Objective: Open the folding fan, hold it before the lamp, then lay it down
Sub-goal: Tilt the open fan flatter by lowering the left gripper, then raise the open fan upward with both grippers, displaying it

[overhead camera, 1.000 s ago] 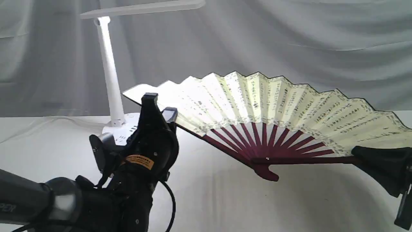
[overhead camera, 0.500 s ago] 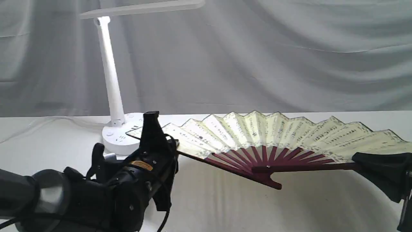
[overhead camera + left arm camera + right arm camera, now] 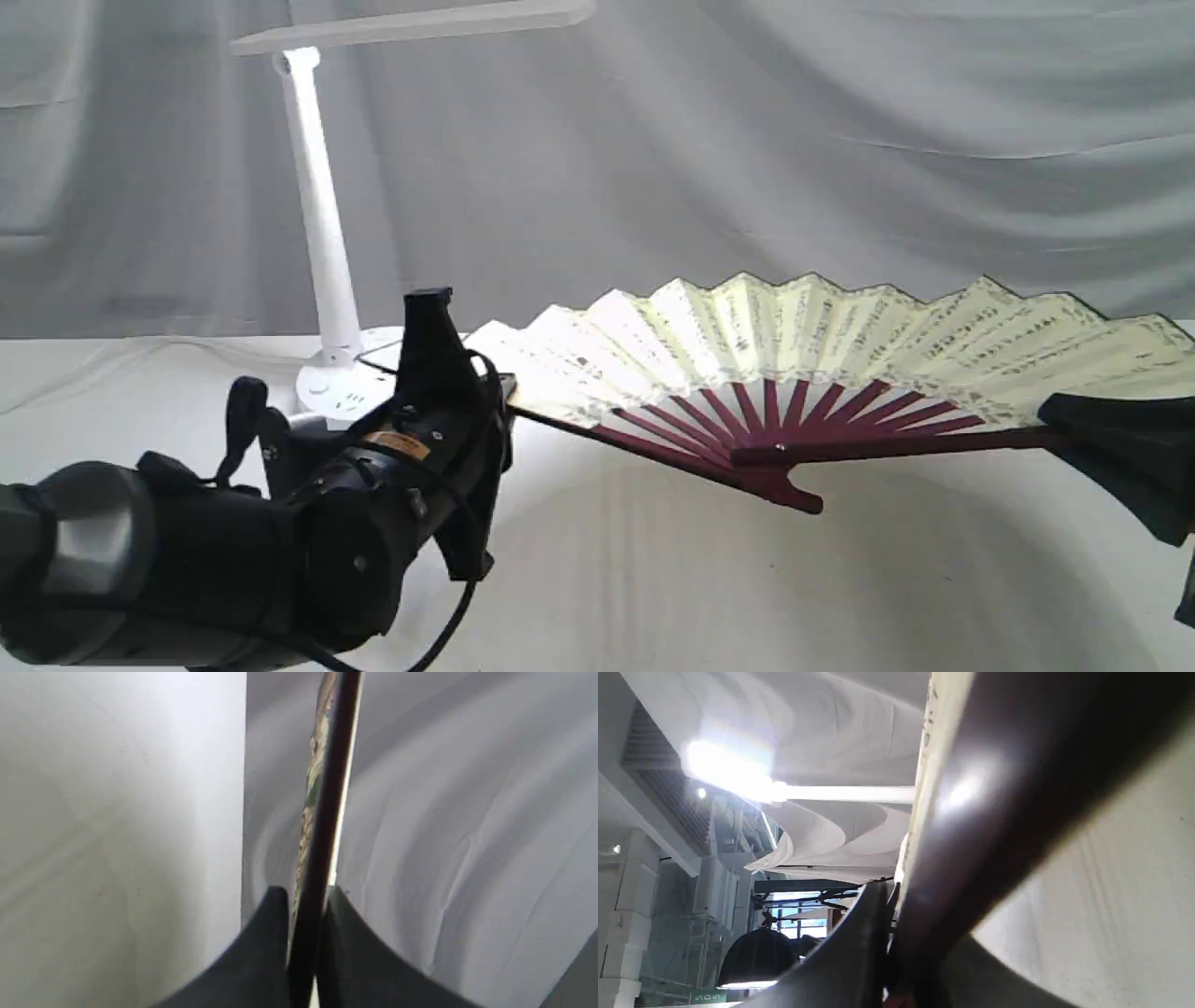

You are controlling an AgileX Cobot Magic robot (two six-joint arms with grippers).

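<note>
Open folding fan spread above tabletop, right of lamp. Left claw clamped on its left guard, right claw clamped on right guard; pivot low between both.

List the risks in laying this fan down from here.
1. The left gripper and right gripper each pinch one guard of the folding fan; uneven lowering could strain or tear the leaf.
2. The fan's end in the left gripper appears near the base of the lamp and might snag or tip it.
</note>
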